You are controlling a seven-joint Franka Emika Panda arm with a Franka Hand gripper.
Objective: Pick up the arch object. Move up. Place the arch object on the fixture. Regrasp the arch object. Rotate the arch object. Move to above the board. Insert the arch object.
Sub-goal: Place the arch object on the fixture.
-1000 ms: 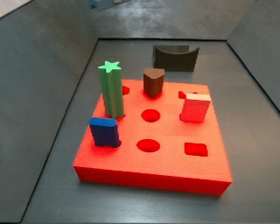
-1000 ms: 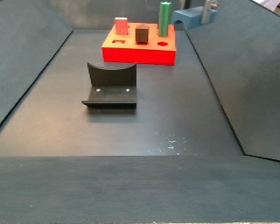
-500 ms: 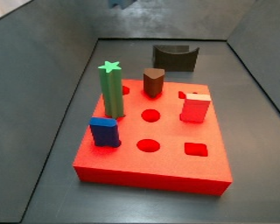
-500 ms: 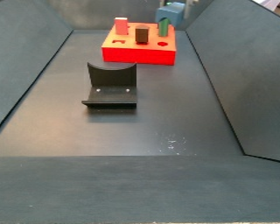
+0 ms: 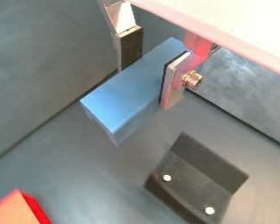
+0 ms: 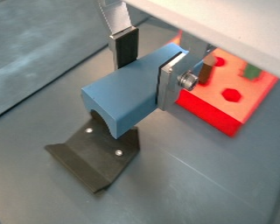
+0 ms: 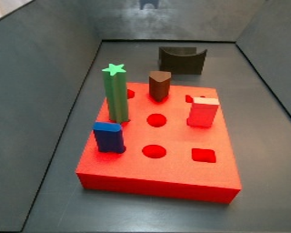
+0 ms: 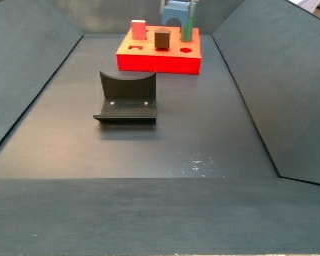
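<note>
gripper (image 5: 149, 61): upper body cut off at frame edge in both wrist views; barely visible at top edge above the board (image 7: 160, 146) in a side view.
arch object (image 6: 133, 92): far end hidden between fingers.
fixture (image 5: 201, 179): base partly cropped.

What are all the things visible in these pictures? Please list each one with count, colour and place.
board: 1, red, on the floor, with shaped holes.
green star-topped post: 1, green, upright on the board.
blue block: 1, bright blue, near the post's foot.
brown peg: 1, brown, on the board.
red block: 1, red, on the board.
fixture: 1, dark, on the floor apart from the board.
arch object: 1, blue-grey, held in the air.
gripper: 1, silver jaws closed on the arch object, above the floor.
</note>
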